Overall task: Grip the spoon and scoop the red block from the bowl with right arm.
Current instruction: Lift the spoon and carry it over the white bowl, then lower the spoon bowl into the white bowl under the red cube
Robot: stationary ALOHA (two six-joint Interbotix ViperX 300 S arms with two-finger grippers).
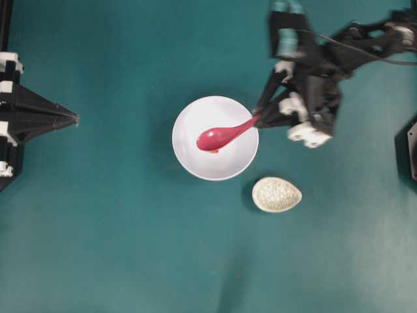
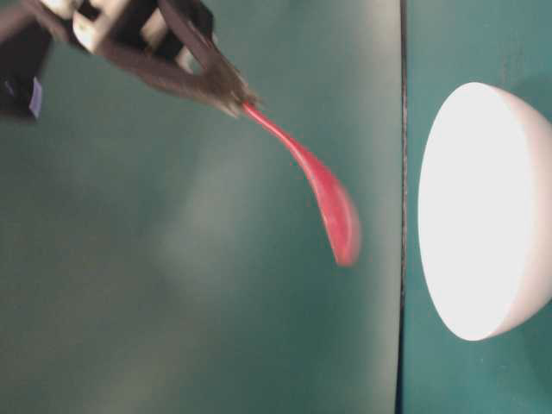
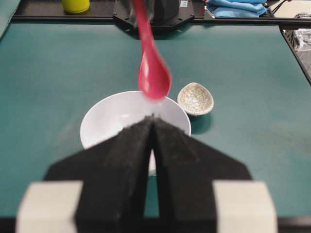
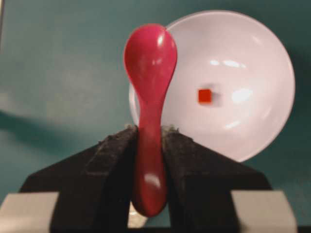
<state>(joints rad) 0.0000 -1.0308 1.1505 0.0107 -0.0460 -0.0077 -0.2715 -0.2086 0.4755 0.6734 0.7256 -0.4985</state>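
My right gripper [image 1: 258,118] is shut on the handle of the pink-red spoon [image 1: 221,135], at the white bowl's [image 1: 189,120] right rim. The scoop hangs over the bowl's middle, raised clear of the bowl [image 2: 487,211] in the table-level view, where the spoon [image 2: 332,203] slopes down from the gripper [image 2: 235,102]. The tiny red block [image 4: 205,96] lies on the bowl's floor [image 4: 243,58], right of the spoon [image 4: 149,63] in the right wrist view; overhead it [image 1: 214,150] peeks out beside the scoop. My left gripper [image 1: 75,119] is shut and empty at the far left.
A speckled egg-shaped dish [image 1: 277,194] sits just right of and below the bowl; it also shows in the left wrist view [image 3: 195,98]. A yellow object [image 3: 75,5] and blue cloth [image 3: 235,7] lie beyond the table's far edge.
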